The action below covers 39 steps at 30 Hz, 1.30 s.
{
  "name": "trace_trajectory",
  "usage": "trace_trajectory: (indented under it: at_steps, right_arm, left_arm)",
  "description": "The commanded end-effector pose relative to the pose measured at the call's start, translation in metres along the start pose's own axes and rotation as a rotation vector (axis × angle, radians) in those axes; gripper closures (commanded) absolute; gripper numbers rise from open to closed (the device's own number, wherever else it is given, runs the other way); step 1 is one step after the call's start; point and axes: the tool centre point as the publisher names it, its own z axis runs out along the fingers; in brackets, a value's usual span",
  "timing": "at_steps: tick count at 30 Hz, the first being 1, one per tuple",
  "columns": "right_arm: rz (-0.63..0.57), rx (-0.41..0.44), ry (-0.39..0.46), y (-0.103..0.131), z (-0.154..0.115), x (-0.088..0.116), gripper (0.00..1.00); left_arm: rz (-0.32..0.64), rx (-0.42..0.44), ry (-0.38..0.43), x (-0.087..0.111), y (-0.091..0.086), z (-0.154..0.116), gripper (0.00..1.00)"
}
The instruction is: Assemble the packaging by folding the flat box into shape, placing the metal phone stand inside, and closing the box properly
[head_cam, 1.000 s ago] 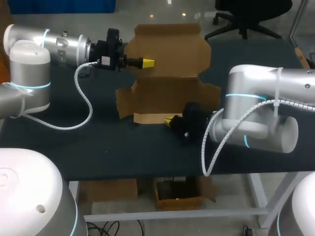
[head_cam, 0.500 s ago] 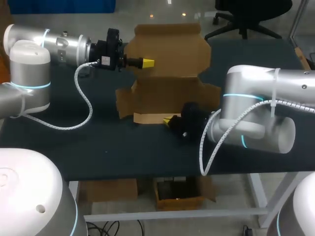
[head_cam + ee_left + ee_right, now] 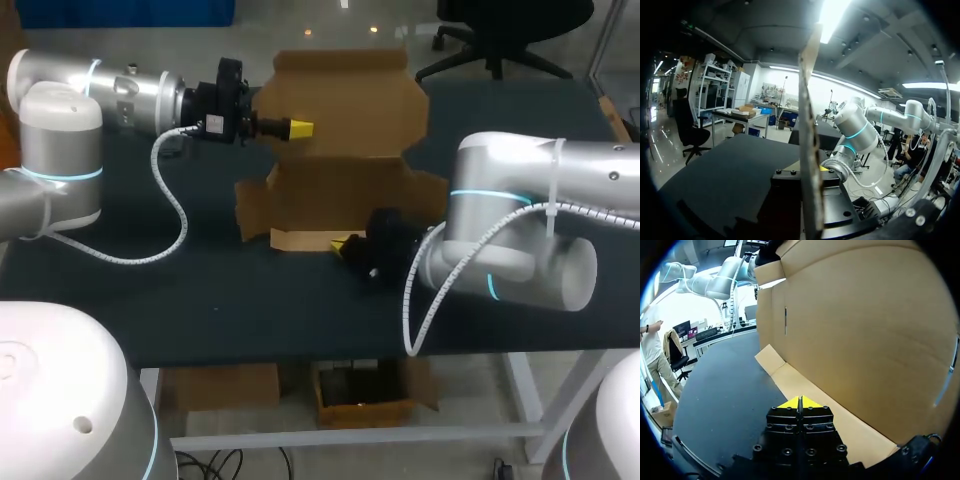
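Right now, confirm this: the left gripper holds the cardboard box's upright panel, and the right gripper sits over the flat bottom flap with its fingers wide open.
Wrong on the fingers: the right wrist view shows the right gripper shut, yellow tips pressed together over the bottom flap. The left gripper does hold the upright cardboard panel.

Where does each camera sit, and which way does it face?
Head view: above and behind the robot, looking down on the table and cardboard box; both arms show, left gripper at the box's raised panel, right gripper at its front flap.
Left wrist view: on the left wrist, facing along its gripper; the panel runs edge-on through it, right arm beyond.
Right wrist view: on the right wrist, facing the box over its shut fingers; left arm beyond.
Shared: every view shows the box.
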Motion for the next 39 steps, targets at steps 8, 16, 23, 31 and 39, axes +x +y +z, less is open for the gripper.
trace_trajectory:
  at_steps: [8, 16, 23, 31, 39]
  right_arm:
    - [0.003, -0.004, -0.008, -0.004, 0.005, 0.000, 1.00]
    - [0.007, -0.005, -0.009, -0.006, 0.004, 0.000, 1.00]
    - [0.010, -0.006, -0.007, -0.006, 0.004, 0.000, 1.00]
    - [0.013, -0.006, -0.007, -0.007, 0.005, 0.000, 1.00]
    - [0.016, -0.003, -0.007, -0.007, 0.006, 0.001, 1.00]
  left_arm:
    - [-0.003, -0.005, 0.017, 0.000, 0.008, 0.002, 1.00]
    - [-0.010, -0.011, 0.028, 0.003, 0.016, 0.004, 1.00]
    - [-0.009, -0.025, 0.034, 0.008, 0.018, 0.005, 1.00]
    - [-0.004, -0.038, 0.045, 0.012, 0.022, 0.006, 1.00]
    - [0.012, -0.033, 0.033, 0.017, 0.027, 0.007, 1.00]
